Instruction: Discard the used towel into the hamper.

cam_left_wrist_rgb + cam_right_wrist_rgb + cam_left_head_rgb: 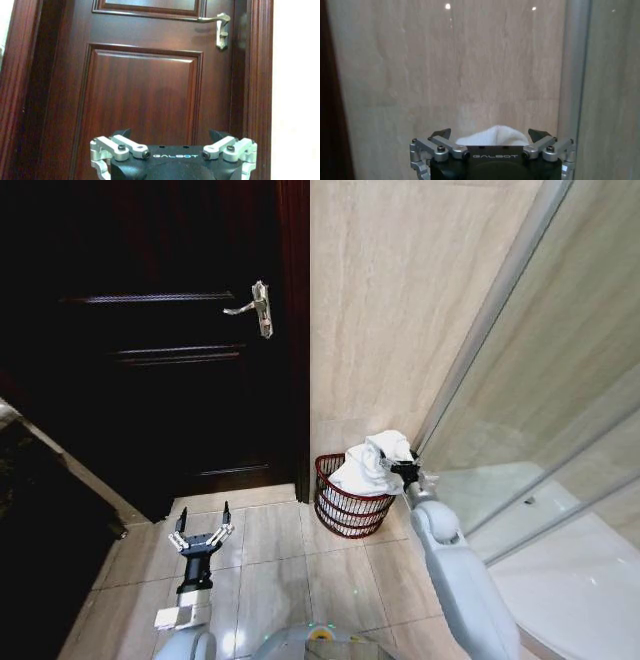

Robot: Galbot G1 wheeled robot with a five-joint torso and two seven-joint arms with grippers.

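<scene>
Beige stone-look tiles cover the bathroom wall [400,310] and floor, with a dark reddish-brown panelled wooden door [150,330] on the robot's left and a clear glass shower screen [560,410] on its right. In the corner where door frame and wall meet stands the hamper [350,505], a small round reddish-brown basket of open wire-like weave that tapers downward.

A crumpled white towel [370,462] is heaped on the hamper's far rim, part of it above the basket and part draped into the opening. The right gripper [410,470] sits right at the towel's edge over the rim. The task looks close to finished: the towel has reached the hamper but does not seem fully settled inside, and the gripper is not yet clear of it.

The head view gives the layout and the idle left gripper [202,535], held low over the floor tiles in front of the door with its fingers spread and empty. The right wrist view adds what the head view hides: the right gripper's [490,135] fingertips stand apart, with the towel [492,135] bulging up between them, so the grip looks released. The left wrist view shows the door's silver lever handle [217,26].
</scene>
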